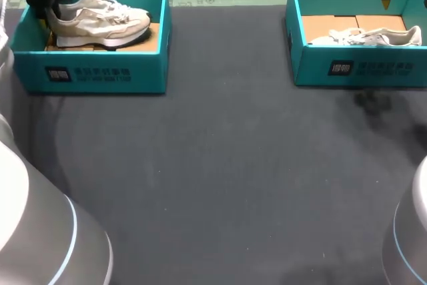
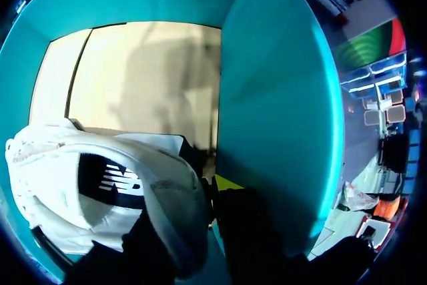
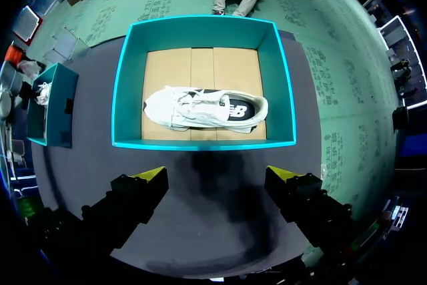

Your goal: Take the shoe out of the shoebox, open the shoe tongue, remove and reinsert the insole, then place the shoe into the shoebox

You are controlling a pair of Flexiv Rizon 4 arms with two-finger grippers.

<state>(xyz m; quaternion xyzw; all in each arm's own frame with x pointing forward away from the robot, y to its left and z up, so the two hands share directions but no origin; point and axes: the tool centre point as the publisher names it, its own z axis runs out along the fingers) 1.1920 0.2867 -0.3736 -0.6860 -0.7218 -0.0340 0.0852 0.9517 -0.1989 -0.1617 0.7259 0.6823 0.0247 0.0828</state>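
In the left teal shoebox (image 1: 100, 78), the left gripper (image 1: 47, 19) is pinching the heel of a pale shoe (image 1: 100, 21), a light, soft-sided thing likely best gripped at that stiffer collar. The right gripper (image 3: 217, 173) is hanging open above a second boxed shoe (image 3: 200, 108) on the dark table (image 1: 220, 165).

Upper left, a white fabric sneaker (image 1: 100, 21) is sitting in a teal cardboard shoebox (image 1: 93, 75); upper right, a second sneaker (image 1: 373, 36) is lying in a second shoebox (image 1: 360, 68).

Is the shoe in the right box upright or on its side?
Upright: the white sneaker sits flat, opening facing up.
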